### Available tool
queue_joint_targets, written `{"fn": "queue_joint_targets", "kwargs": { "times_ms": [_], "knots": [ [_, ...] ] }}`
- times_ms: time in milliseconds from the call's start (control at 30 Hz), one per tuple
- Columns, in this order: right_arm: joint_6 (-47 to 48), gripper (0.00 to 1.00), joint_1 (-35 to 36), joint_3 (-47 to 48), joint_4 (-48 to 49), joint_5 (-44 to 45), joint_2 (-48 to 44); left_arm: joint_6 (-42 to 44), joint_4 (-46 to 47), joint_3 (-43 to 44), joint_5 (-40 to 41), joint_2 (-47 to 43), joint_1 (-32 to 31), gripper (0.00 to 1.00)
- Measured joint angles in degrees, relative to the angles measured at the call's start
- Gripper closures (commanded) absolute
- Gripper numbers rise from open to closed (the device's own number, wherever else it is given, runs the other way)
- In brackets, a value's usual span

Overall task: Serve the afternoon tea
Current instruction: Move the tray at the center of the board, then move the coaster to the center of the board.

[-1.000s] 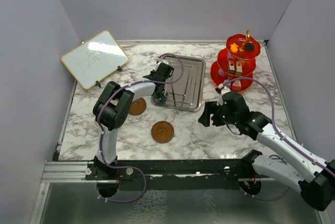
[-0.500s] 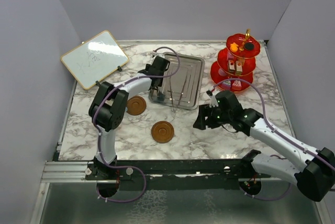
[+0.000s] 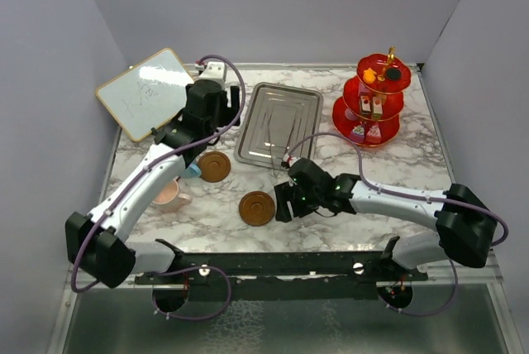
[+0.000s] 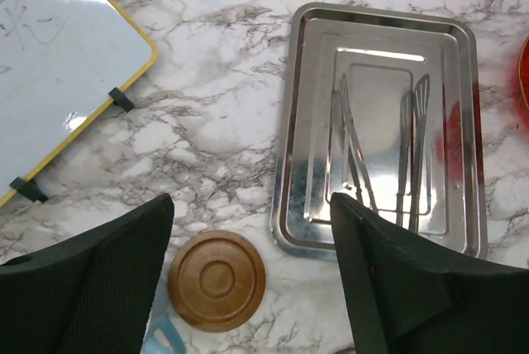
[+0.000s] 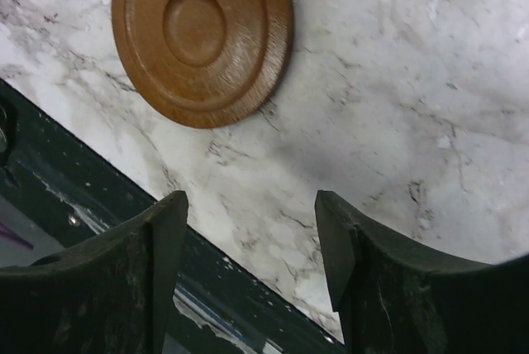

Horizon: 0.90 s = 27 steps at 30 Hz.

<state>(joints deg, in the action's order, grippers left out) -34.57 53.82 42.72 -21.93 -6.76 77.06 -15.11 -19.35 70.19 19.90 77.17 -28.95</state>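
Tabletop [image 3: 413, 164], right gripper [image 3: 279, 203] low beside saucer [image 3: 257, 208]

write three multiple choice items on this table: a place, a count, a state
1. Where on the marble table does the red three-tier stand sit? A far right; B near left; C centre
2. How many brown saucers lie on it? A one; B two; C four
3. The right gripper is: A shut tight, empty; B shut on a saucer; C open, empty
Key: 1 A, it stands at the far right corner; 2 B, both lie left of centre; 3 C, its fingers stand apart over bare marble.
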Motion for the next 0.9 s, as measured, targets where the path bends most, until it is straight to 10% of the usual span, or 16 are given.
{"fn": "queue_joint_targets", "kwargs": {
  "times_ms": [167,433,900],
  "knots": [
    [-2.10,0.36,5.38,6.32,-0.98,7.93,6.21,2.29,-2.58,-6.84,-0.68,-10.75,0.42,0.01],
    [-2.73,0.36,6.82,13.94,-2.67,13.14,15.63,2.75,-3.45,-23.21,0.50,-28.46,0.50,0.01],
    [-5.86,0.34,10.03,20.04,-10.45,24.06,23.91,1.31,-3.28,-27.74,2.45,-30.38,0.50,0.01]
  ]
}}
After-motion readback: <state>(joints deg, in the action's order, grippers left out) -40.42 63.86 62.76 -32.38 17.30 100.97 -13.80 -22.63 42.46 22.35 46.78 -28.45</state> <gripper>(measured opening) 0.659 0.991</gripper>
